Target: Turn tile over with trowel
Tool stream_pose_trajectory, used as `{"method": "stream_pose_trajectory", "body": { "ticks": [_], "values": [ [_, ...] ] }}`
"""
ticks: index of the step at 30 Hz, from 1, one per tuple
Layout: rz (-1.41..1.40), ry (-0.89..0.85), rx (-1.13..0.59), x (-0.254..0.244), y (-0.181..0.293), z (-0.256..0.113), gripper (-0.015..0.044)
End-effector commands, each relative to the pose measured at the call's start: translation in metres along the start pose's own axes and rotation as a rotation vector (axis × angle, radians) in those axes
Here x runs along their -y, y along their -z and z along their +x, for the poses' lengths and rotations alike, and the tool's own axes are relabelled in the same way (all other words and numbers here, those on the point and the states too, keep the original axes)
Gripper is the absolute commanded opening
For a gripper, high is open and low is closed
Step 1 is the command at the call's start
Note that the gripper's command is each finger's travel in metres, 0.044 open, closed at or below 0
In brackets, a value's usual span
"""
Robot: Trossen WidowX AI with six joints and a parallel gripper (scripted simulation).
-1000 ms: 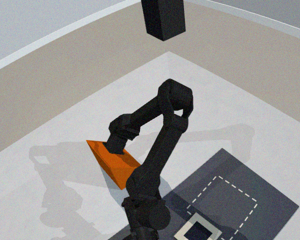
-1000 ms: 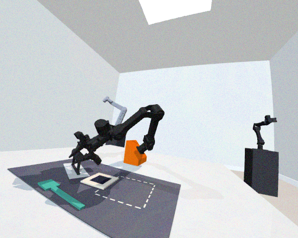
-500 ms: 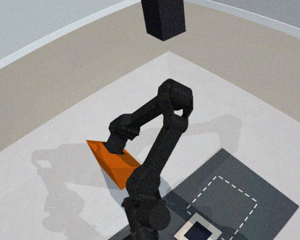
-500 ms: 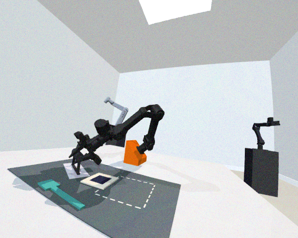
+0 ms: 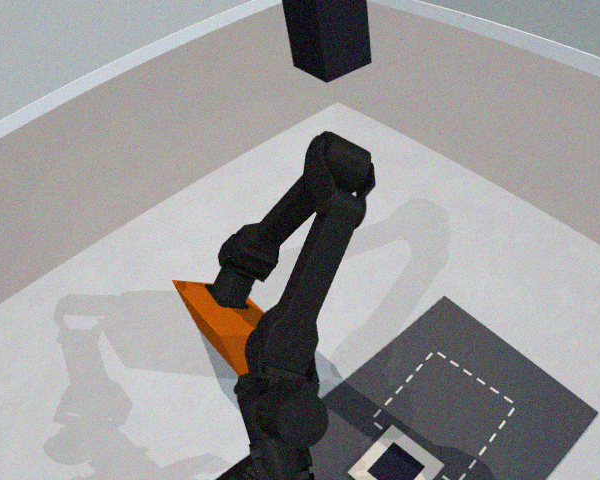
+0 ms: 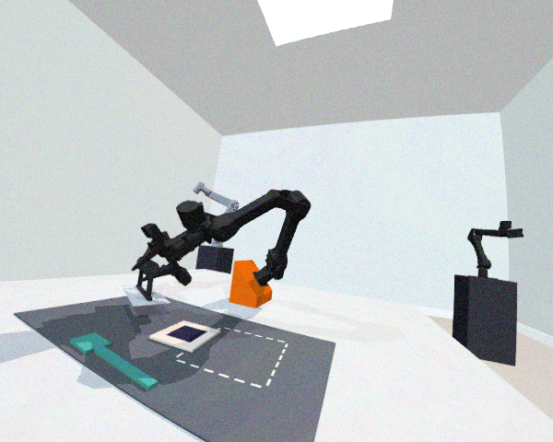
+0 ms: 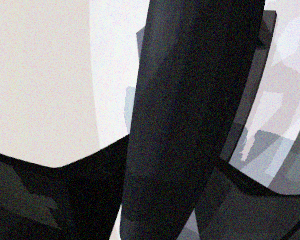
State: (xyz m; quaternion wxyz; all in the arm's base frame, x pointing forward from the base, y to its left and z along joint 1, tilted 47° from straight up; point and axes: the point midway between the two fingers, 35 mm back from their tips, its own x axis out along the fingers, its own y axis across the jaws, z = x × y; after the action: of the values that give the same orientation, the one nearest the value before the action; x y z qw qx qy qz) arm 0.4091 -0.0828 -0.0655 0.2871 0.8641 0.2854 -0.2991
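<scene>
My gripper [image 6: 144, 269] [image 7: 163, 142] is shut on the trowel's black handle [image 7: 190, 100], which fills the middle of the wrist view. The trowel's pale blade [image 6: 134, 296] is low by the mat's far left edge; whether it touches is unclear. The top view does not show the gripper. The cream tile [image 5: 359, 467] [image 6: 171, 340] lies flat with its dark square facing up. It lies across one side of the dashed outline [image 5: 510, 401] [image 6: 268, 381] on the dark mat [image 5: 548, 408] [image 6: 300, 404], apart from the trowel.
A teal T-shaped tool [image 6: 124, 366] lies on the mat, on the near side of the tile. An orange wedge-shaped block [image 5: 222, 320] [image 6: 243, 285] stands under the arm's base. Another small arm stands on a dark pedestal [image 6: 491, 319] at the right.
</scene>
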Motion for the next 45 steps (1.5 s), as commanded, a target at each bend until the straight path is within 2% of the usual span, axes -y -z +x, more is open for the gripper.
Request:
{"method": "stream_pose_trajectory", "body": {
  "ticks": [1,18,45],
  "values": [
    [-0.022,-0.008,-0.015,-0.006,0.002,-0.002,0.0],
    [-0.43,-0.036,-0.343,-0.005,0.026,0.014,0.0],
    [-0.433,-0.036,-0.347,0.019,0.026,0.035,0.0]
  ]
}}
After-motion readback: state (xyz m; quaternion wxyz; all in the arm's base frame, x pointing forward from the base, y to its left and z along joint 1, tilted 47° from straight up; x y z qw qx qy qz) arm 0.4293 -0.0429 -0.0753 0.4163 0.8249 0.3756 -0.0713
